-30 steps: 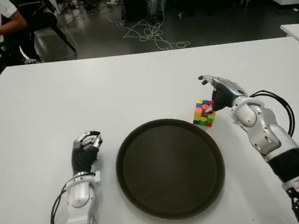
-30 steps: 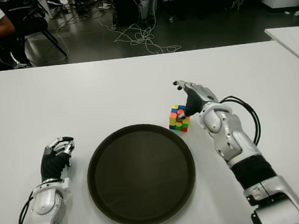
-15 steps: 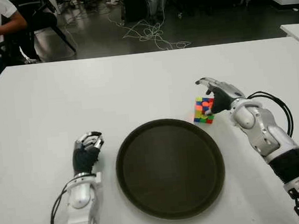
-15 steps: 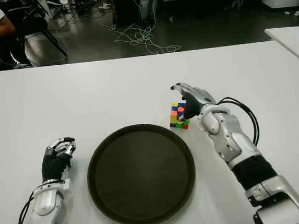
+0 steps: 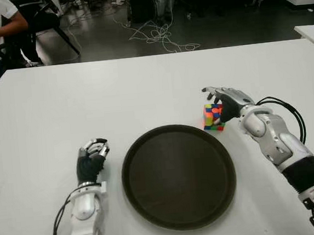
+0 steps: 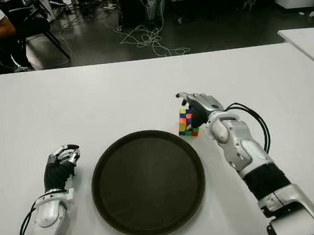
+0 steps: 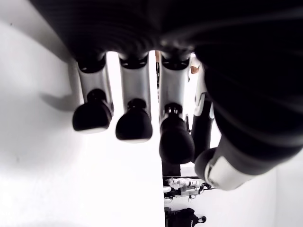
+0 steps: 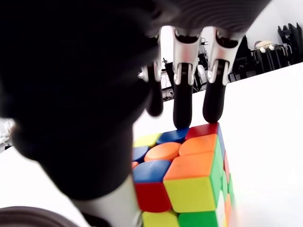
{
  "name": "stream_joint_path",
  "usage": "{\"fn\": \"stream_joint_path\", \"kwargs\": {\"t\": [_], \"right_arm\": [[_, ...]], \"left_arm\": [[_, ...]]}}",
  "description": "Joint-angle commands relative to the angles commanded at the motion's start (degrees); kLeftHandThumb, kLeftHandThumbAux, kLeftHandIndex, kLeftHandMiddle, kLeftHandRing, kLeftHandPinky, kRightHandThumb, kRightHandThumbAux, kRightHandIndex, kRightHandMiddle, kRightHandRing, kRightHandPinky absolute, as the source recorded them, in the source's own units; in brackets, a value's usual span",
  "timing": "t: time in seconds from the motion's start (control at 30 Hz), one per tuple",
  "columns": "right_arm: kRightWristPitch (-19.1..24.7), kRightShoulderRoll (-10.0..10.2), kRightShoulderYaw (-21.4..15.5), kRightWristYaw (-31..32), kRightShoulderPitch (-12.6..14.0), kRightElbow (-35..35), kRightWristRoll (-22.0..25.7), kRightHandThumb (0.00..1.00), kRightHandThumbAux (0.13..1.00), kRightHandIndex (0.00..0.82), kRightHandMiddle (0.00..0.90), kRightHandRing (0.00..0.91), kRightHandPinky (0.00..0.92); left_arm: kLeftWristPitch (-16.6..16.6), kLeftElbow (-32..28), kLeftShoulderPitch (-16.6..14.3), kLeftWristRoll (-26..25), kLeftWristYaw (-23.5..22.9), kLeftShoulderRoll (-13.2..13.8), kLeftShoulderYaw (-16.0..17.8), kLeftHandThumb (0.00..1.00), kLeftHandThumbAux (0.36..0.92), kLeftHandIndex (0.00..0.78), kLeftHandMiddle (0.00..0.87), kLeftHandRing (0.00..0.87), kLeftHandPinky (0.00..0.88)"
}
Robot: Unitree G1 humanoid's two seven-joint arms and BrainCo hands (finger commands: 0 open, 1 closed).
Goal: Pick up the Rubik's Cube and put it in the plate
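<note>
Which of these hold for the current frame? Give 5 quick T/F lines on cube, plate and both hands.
1. The Rubik's Cube lies inside the plate. False: it sits on the white table, just beyond the plate's far right rim.
2. The right hand is at the cube, fingers reaching over its top. True.
3. The plate holds nothing. True.
4. The left hand is gripping the plate's rim. False: it shows to the left of the plate, apart from it, fingers curled on nothing.
5. The cube is lifted clear above the plate. False: it is beside the plate, not over it.
</note>
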Motion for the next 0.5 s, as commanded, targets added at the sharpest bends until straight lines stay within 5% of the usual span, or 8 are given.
{"fn": "stream_joint_path", "kwargs": {"t": [0.13,0.5], "right_arm": [[0.16,0.03,0.14,0.34,-0.06,0.23,-0.03,0.001,0.980,0.065,0.357,0.557,0.480],[0.91,0.37,0.09,1.36,0.08,0.10,0.11,0.000,0.965,0.043,0.295,0.485,0.419]], "left_arm": [[0.10,-0.05,0.01,-0.08,-0.22,0.12,-0.04,0.711,0.704,0.444,0.803,0.820,0.810],[0.77,-0.30,-0.06,-0.65,-0.55,0.05,0.01,0.709,0.705,0.444,0.806,0.815,0.803]]}}
